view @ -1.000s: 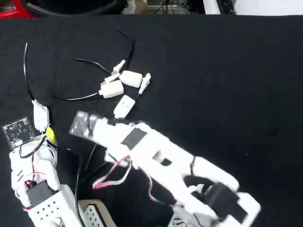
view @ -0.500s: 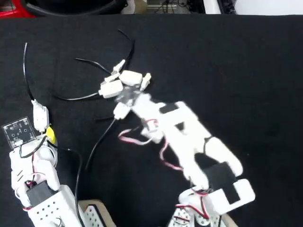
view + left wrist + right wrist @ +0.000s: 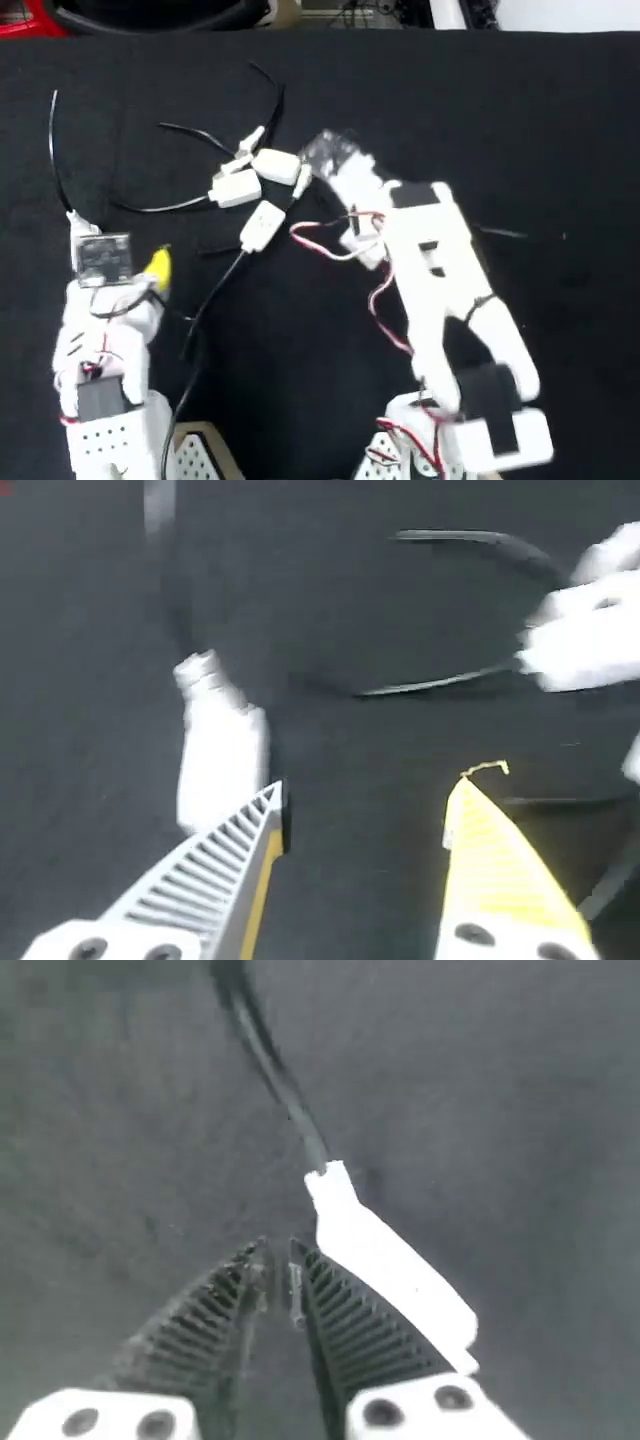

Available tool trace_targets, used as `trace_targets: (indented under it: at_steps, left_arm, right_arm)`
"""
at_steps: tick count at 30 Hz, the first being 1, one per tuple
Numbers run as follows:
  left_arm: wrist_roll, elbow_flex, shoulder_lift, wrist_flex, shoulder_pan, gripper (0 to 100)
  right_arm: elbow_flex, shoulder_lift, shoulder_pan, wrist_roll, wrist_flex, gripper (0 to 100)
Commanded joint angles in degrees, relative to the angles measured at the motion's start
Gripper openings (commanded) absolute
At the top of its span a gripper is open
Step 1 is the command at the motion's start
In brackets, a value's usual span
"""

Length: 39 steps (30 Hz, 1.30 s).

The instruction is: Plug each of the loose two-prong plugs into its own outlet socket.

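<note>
While our left fingers (image 3: 490, 850) stand spread apart with nothing between them, a white plug (image 3: 220, 755) lies on the black bench (image 3: 400, 610) just beside the grey one. Our right fingers (image 3: 350, 1330) are all but closed on nothing, with another corded plug (image 3: 385, 1255) lying just beside them.

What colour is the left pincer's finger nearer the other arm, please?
Yellow finger; clearest in left wrist view.

Soft, even light; the white plugs (image 3: 237, 187) glare against the matte black table (image 3: 560, 120), shadows barely visible.
</note>
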Motion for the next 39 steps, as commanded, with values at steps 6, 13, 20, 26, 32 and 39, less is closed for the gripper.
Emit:
trace_targets:
  at_steps: [6,13,20,26,32,39]
  left_arm:
    - [2.02,-26.42,34.11,-5.36,14.64,30]
    - [-1.58,-45.93,69.54,-7.21,28.0,30]
    - [-1.76,-59.12,90.2,-15.12,31.16,30]
    - [-2.55,-70.37,107.78,-14.42,29.76,30]
    - [-7.12,-86.46,121.85,-0.09,26.68,30]
    - [-9.23,-94.55,126.07,8.7,27.03,13]
  right_arm:
    - [-29.76,-7.69,0.62,-14.77,30.86,1.5]
    - [-42.24,3.47,10.29,-20.31,37.98,1.5]
    - [-43.03,11.56,16.53,-20.22,37.71,1.5]
    - [-42.68,12.09,17.41,-20.22,35.69,1.5]
    - [-42.42,12.26,17.41,-20.13,34.9,1.5]
    - [-40.22,12.26,17.23,-20.04,33.85,1.5]
